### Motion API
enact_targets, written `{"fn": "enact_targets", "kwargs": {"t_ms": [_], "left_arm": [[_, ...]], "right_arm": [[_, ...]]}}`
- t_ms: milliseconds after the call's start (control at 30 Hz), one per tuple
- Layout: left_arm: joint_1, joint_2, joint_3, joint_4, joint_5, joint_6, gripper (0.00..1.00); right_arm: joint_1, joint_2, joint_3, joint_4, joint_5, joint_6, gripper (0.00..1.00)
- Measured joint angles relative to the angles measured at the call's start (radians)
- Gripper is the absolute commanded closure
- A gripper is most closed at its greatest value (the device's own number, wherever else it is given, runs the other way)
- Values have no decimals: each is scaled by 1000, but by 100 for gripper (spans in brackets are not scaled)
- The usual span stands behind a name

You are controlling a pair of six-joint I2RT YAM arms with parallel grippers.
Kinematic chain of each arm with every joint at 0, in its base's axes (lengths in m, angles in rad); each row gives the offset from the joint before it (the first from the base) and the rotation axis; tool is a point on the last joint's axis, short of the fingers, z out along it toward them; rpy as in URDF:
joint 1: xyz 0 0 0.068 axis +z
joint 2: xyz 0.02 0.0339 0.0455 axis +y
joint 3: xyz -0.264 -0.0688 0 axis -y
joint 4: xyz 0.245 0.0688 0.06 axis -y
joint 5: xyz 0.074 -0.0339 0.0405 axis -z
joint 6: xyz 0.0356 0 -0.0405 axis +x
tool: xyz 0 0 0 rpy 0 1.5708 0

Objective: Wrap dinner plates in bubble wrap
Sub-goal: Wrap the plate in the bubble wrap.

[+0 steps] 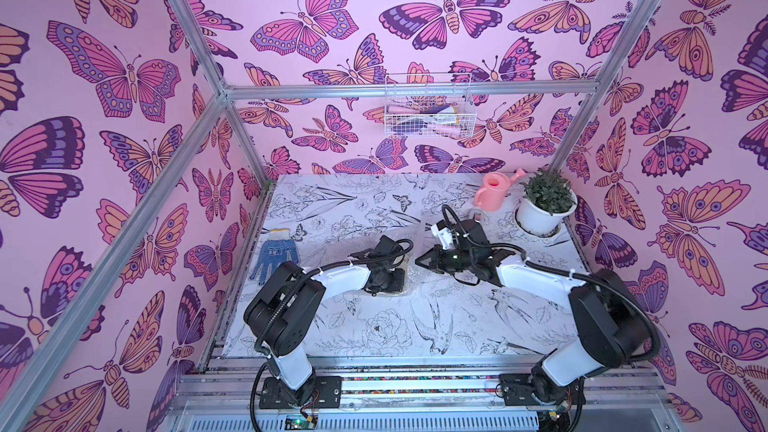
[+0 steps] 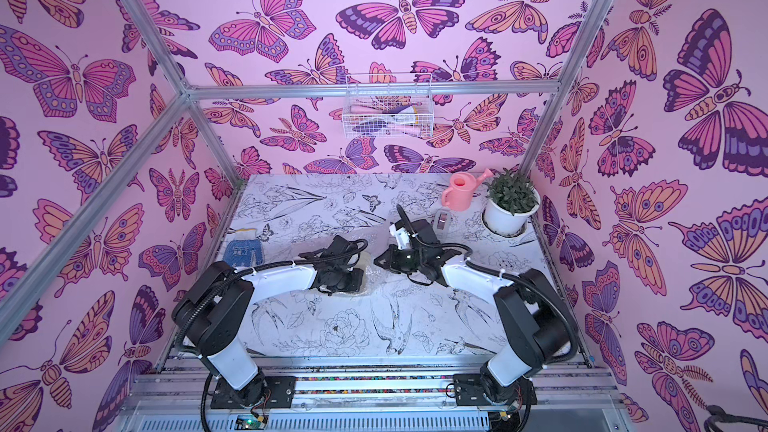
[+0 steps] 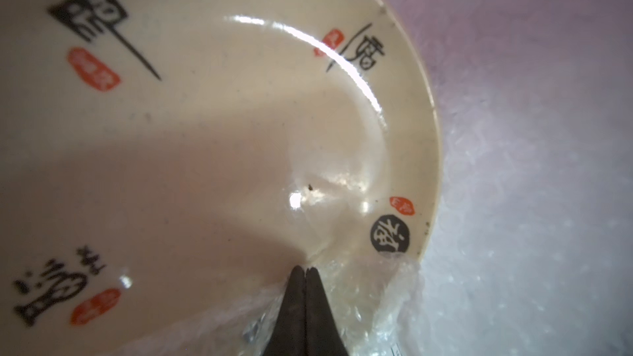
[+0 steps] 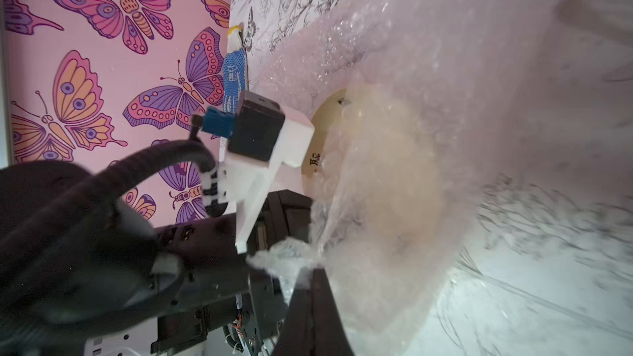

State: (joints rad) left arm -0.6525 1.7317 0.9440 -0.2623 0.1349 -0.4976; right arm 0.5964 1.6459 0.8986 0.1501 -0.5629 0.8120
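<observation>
Midway across the worktop (image 1: pixel 374 326), my left fingers (image 3: pixel 294 306) and right fingers (image 4: pixel 318 309) both pinch bubble wrap (image 4: pixel 428 63) over the plate (image 3: pixel 205 131); uneven tugging could tear it.

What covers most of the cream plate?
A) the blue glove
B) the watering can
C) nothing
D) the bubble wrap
D: in the right wrist view the bubble wrap lies over most of the plate, its edge bunched in the shut right gripper.
</observation>
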Motion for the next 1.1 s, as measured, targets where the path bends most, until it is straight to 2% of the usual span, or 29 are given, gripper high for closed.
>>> {"fn": "enact_targets", "kwargs": {"t_ms": [133, 300, 633, 867, 1100], "left_arm": [[0, -1, 0, 1, 0, 0, 100], [0, -16, -12, 3, -2, 7, 100], [47, -148, -29, -125, -68, 32, 100], [72, -52, -7, -138, -52, 45, 100], [72, -29, 7, -118, -45, 45, 100]], "right_arm": [[57, 166, 43, 50, 12, 41, 100], [79, 281, 72, 64, 27, 66, 100], [79, 286, 118, -21, 67, 25, 100], [79, 286, 124, -33, 67, 18, 100], [93, 278, 144, -56, 60, 30, 100]]}}
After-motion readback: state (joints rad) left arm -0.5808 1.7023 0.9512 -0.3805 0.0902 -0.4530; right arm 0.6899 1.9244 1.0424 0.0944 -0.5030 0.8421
